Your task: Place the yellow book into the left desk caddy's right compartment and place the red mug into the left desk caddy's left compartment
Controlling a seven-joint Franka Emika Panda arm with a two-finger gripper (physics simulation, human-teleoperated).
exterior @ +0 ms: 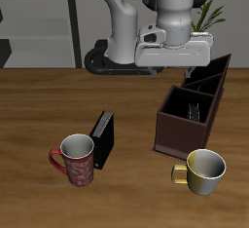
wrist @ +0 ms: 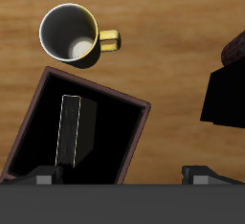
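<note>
I'm hovering my tool (exterior: 173, 55) high above the left desk caddy (exterior: 190, 120), fingers apart w/ nothing between them, since the yellow book (wrist: 74, 127) is already standing on edge inside the right compartment (wrist: 105, 132). The red mug (exterior: 77, 160) is sitting on the tabletop (exterior: 39, 105) well apart from the caddy, not yet in the left compartment (exterior: 216, 76). The black book (exterior: 102, 138) is standing upright just beside the mug and the cream mug (exterior: 204, 170) is sitting near the caddy's front wall, so I'm judging the reach across as needing care.
</note>
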